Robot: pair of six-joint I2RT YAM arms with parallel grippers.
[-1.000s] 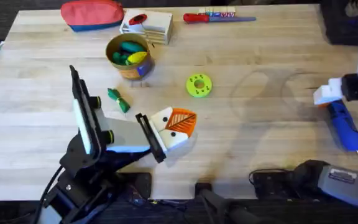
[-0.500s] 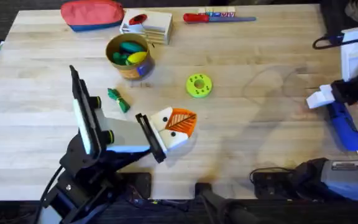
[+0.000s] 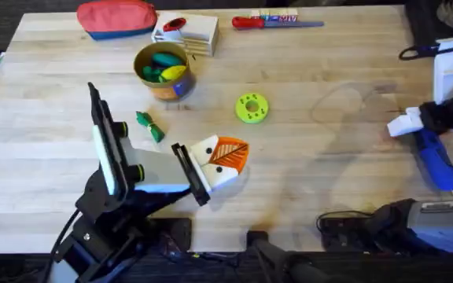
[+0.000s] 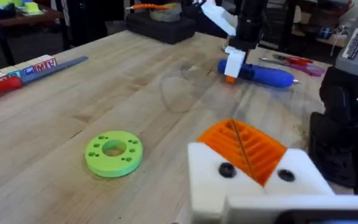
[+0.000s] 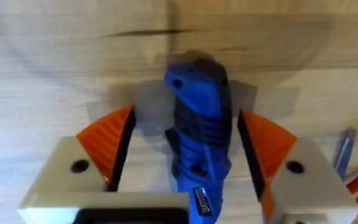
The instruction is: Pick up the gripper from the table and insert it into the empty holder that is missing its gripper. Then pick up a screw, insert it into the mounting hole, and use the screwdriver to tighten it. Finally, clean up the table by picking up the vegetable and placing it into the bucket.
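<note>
Since 1 second ago, right gripper (image 5: 182, 155) came down around the screwdriver (image 3: 435, 159) at the table's right edge, everything else unmoved; fingers spread wide, 1 orange pad either side of the blue body, not yet touching. Best closed squarely at mid-body, probably. Left gripper (image 3: 220, 161) near centre: shut; bucket (image 3: 163, 72) at far left holds green and yellow pieces, vegetable (image 3: 149, 126) just near of it.

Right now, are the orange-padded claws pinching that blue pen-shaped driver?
Apart. The right wrist view shows the right gripper straddling the blue pen-shaped screwdriver, bare wood between it and each orange pad.
</note>
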